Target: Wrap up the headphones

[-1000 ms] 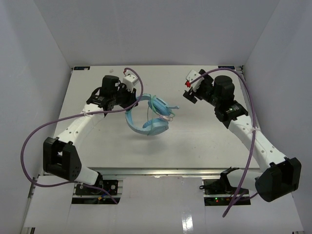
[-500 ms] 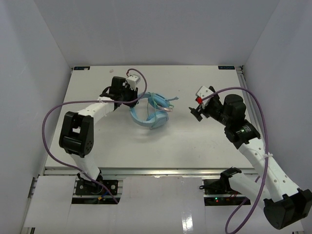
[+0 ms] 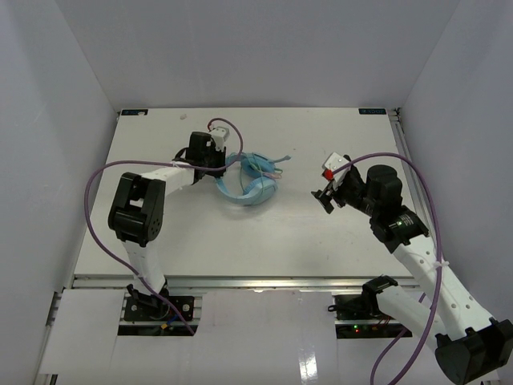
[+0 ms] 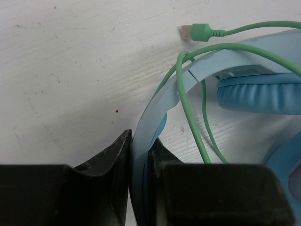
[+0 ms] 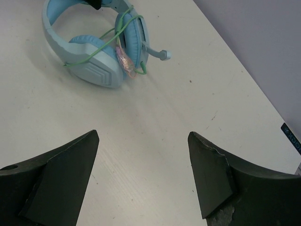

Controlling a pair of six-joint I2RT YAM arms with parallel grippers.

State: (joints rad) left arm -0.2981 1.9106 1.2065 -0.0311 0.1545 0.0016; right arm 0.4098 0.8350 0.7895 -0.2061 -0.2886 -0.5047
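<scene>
Lying toward the far middle of the matte white table (image 3: 200, 233): light blue plastic over-ear headphones (image 3: 250, 186), with a smooth curved headband and round padded cups; thin pale green cable (image 4: 197, 136) looped loosely across band and cups, its flat metal plug (image 4: 187, 32) resting on the tabletop; left gripper (image 4: 139, 141) clamped on the headband's thin edge, black jaws tight either side; right gripper (image 5: 143, 141) spread wide, holding nothing, well apart to the right.

Open table (image 5: 155, 136) between right fingers (image 5: 56, 174) and headphones (image 5: 96, 70); left arm (image 3: 164, 176) along their left side.
</scene>
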